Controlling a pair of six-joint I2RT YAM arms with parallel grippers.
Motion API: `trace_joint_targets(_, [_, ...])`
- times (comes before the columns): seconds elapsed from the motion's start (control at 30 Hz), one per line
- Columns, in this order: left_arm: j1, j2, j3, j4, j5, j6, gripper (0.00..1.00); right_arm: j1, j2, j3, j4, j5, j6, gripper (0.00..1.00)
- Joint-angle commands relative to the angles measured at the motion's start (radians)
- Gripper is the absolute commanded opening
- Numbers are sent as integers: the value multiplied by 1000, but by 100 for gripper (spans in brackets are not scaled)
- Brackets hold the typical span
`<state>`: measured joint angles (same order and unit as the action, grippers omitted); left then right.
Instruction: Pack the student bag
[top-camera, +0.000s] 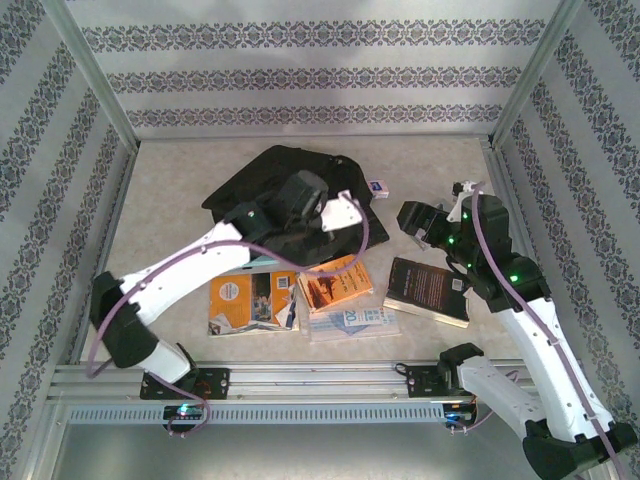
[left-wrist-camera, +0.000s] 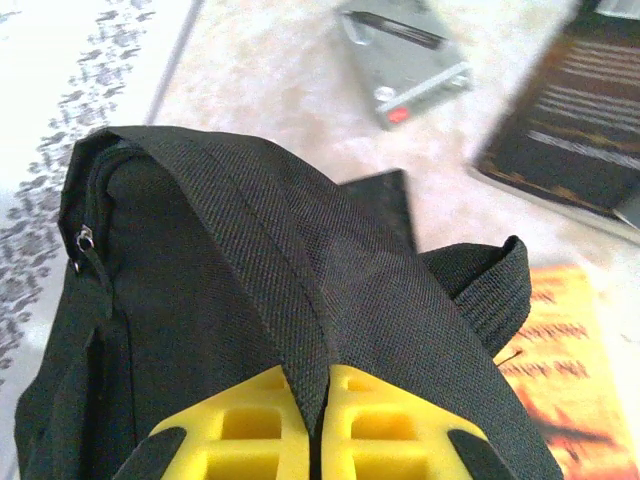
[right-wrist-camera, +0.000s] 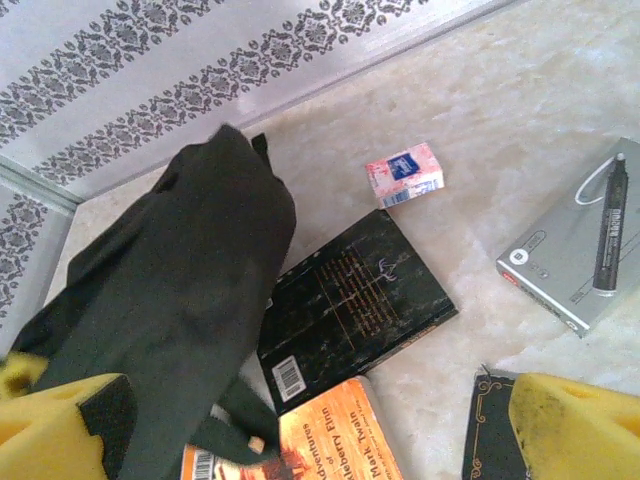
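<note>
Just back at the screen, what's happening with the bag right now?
The left end effector is shut on a fold of the bag. The right end effector hangs open and empty over the table near a dark book. Orange books and a silver case lie loose beside the bag; packing looks barely begun.

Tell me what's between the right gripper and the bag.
Only things on the table. The open right gripper faces the bag, pinched by the left gripper; the black book and pink pack lie flat on the table beneath.
</note>
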<state>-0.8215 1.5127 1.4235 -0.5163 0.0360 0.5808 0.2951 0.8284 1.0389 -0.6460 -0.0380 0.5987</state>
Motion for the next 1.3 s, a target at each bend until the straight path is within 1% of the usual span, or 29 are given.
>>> trace_joint_targets(0.0, [-23,-125,-108,113,83,108,0,-8,9,11,-9,-12,2,97])
trace_joint_targets(0.03, [-32,-155,-158,104,115,133,0,-10,16,5,2,-33,5,98])
trace_joint_targets(0.07, [-45,-178,-201,106,121,148,0,-11,23,3,5,-45,11,98])
trace_joint_targets(0.2, [-116,-247,-349,65,53,221,0,-10,62,-4,27,-91,16,98])
trace_joint_targets(0.3, [-134,-274,-418,25,40,232,0,-10,112,-20,70,-148,32,98])
trace_joint_targets(0.43, [-146,-295,-494,15,29,241,0,12,240,-6,108,-216,44,96])
trace_joint_targets(0.47, [-152,-296,-507,16,23,235,10,20,267,1,116,-227,39,96])
trace_joint_targets(0.5, [-158,-300,-518,21,17,218,23,30,298,13,113,-225,32,96])
trace_joint_targets(0.53, [-160,-306,-527,32,15,183,38,34,336,32,98,-228,25,95])
trace_joint_targets(0.6, [-160,-320,-529,55,7,72,60,35,406,71,75,-256,-2,91])
trace_joint_targets(0.67, [-159,-337,-513,47,26,-28,71,36,461,101,70,-284,-30,85])
trace_joint_targets(0.7, [-159,-344,-502,40,42,-82,74,36,494,111,76,-292,-41,83])
trace_joint_targets(0.77, [-156,-345,-469,43,40,-178,72,38,565,155,61,-303,-55,76])
trace_joint_targets(0.8, [-154,-339,-450,49,18,-240,70,39,603,182,58,-315,-64,74])
trace_joint_targets(0.87, [-145,-332,-428,96,-62,-364,65,41,676,233,60,-334,-72,69])
trace_joint_targets(0.9, [-133,-337,-424,126,-77,-427,63,42,716,266,57,-341,-80,68])
trace_joint_targets(0.97, [-91,-345,-421,168,-52,-548,60,41,797,328,48,-354,-96,66])
trace_joint_targets(1.0, [-62,-338,-407,164,-38,-616,60,39,842,365,44,-373,-106,66])
trace_joint_targets(1.03, [-33,-325,-386,140,-23,-678,61,37,882,405,33,-384,-117,66])
trace_joint_targets(1.07, [-15,-314,-369,113,-23,-708,64,35,923,443,17,-385,-131,67])
trace_joint_targets(1.1, [-3,-306,-351,76,-71,-748,66,31,968,482,2,-382,-147,69])
trace_joint_targets(1.13, [5,-306,-348,49,-155,-796,66,25,1016,521,-12,-390,-156,71])
trace_joint_targets(1.2, [43,-339,-367,21,-260,-915,67,7,1102,591,-33,-435,-164,72])
trace_joint_targets(1.27, [128,-390,-395,-16,-236,-1055,69,1,1184,648,-25,-507,-169,73])
